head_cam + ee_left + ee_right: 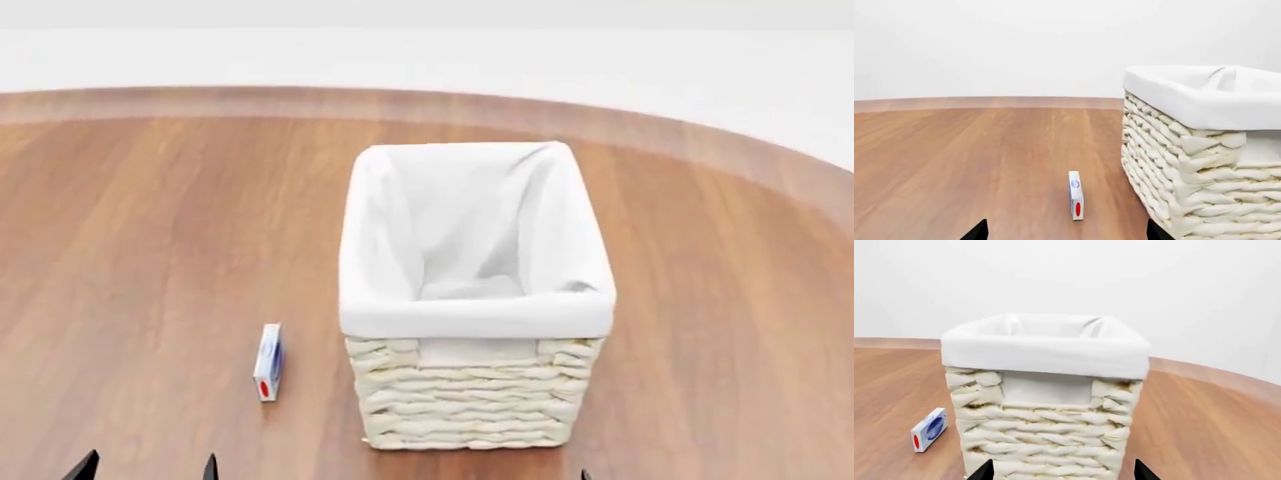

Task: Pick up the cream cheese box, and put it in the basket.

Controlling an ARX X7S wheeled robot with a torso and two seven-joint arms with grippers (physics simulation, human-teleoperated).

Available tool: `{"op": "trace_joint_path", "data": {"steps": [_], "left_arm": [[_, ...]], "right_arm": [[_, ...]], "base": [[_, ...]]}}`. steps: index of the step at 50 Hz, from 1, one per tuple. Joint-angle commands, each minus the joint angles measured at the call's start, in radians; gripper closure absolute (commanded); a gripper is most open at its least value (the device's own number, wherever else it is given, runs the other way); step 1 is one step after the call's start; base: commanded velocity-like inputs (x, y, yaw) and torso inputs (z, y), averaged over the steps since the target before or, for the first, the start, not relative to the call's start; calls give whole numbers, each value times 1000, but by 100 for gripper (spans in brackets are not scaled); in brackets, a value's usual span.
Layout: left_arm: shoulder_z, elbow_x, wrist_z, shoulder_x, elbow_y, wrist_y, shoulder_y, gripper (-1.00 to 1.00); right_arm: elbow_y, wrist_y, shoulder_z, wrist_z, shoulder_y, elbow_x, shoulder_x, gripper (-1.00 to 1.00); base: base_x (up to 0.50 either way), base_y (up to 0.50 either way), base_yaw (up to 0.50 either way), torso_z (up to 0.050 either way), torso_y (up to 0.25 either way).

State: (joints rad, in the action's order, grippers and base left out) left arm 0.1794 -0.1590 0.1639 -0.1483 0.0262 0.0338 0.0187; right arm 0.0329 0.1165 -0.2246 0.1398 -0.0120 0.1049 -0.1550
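Standing on a thin edge on the wooden counter (pixel 147 250), the cream cheese box (pixel 268 362) sits just beside the basket (pixel 467 400), off its left wall near the front corner, not touching. It looks light, stiff and smooth-sided, so pinching across its two broad faces should work best, gently, since it may tip over. The left end effector (pixel 1066 232) shows two tips set wide, holding nothing, box between them ahead. The right end effector (pixel 1063 471) is also spread wide, empty, facing the basket.

Bare simulated scene: wooden table (pixel 134 200), white backdrop (pixel 987 45)
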Motion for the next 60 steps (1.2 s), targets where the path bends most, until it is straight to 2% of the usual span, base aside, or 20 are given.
{"op": "trace_joint_path", "data": {"steps": [1, 30, 60], "left_arm": [[9, -4, 9, -6, 3, 3, 1, -100], [25, -18, 26, -20, 4, 9, 4, -100], [41, -27, 43, -30, 21, 26, 12, -100]], "right_arm": [[8, 5, -9, 6, 4, 6, -5, -100], [8, -7, -26, 25, 10, 21, -18, -100], [18, -33, -40, 39, 23, 48, -26, -100]], "base": [[156, 0, 0, 0, 0], [135, 0, 0, 0, 0], [0, -68, 0, 0, 0]]}}
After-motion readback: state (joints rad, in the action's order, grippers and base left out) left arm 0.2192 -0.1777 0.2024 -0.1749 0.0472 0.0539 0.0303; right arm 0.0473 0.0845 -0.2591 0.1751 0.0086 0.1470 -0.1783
